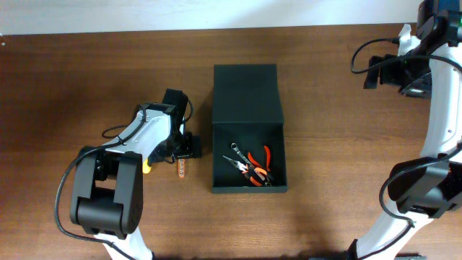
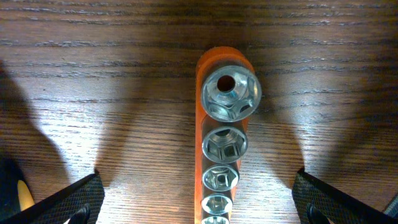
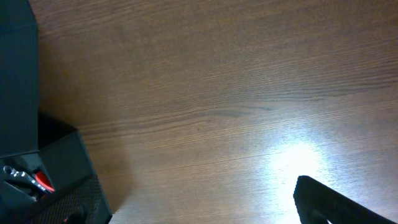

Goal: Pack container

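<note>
The black container (image 1: pixel 249 189) stands open at the table's middle, its flap lid (image 1: pixel 245 94) folded back. Red-handled pliers (image 1: pixel 258 163) and a metal tool lie inside; they also show in the right wrist view (image 3: pixel 37 179). An orange rail of several steel sockets (image 2: pixel 225 149) (image 1: pixel 181 168) lies on the wood left of the container. My left gripper (image 2: pixel 199 199) is open, low over the rail, a finger on each side and apart from it. My right gripper (image 3: pixel 199 208) is open and empty, high over bare wood at the far right (image 1: pixel 382 72).
A yellow-handled tool (image 1: pixel 146 165) lies partly under my left arm, and its tip shows in the left wrist view (image 2: pixel 23 196). The table's back edge meets a white wall (image 1: pixel 216 14). My right arm's base stands at the front right (image 1: pixel 419 191).
</note>
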Available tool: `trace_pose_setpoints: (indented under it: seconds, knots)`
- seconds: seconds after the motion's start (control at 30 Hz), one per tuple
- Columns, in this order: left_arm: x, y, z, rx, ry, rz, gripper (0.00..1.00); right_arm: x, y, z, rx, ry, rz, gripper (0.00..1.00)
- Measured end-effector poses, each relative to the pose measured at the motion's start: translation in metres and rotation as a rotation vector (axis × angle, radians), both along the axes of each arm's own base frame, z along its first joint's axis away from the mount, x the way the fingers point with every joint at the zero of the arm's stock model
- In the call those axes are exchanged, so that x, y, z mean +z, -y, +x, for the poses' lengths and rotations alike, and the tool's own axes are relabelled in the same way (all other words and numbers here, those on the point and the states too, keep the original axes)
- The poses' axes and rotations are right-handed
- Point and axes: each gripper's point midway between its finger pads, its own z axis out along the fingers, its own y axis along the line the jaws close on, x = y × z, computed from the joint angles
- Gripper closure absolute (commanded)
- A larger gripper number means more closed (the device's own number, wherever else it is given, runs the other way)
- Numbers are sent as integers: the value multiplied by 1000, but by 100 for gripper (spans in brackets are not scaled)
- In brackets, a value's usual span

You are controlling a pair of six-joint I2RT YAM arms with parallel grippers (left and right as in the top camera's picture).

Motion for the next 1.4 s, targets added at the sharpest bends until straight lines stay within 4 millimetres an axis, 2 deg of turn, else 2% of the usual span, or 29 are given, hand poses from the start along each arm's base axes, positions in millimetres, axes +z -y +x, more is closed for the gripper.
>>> trace_pose_setpoints:
  seconds: [0.33, 0.37, 0.43, 0.5, 0.73, 0.9, 1.27, 1.4]
  knots:
    - [-1, 1, -2, 0, 0, -7, 0, 0, 0, 0, 0, 0, 0, 1]
    - [-1, 1, -2, 0, 2, -8, 4, 0, 0, 0, 0, 0, 0, 1]
    - [-1, 1, -3, 5, 0, -8, 21, 0, 0, 0, 0, 0, 0, 1]
    - [-1, 1, -3, 7, -1, -10, 33, 0, 0, 0, 0, 0, 0, 1]
    - [-1, 1, -3, 4, 1, -10, 39, 0, 0, 0, 0, 0, 0, 1]
    - [-1, 1, 0, 10, 14, -11, 71, 0, 0, 0, 0, 0, 0, 1]
    - [-1, 2, 2, 7, 22, -12, 75, 0, 0, 0, 0, 0, -1, 1]
    - [-1, 2, 3, 10, 28, -13, 87, 0, 0, 0, 0, 0, 0, 1]
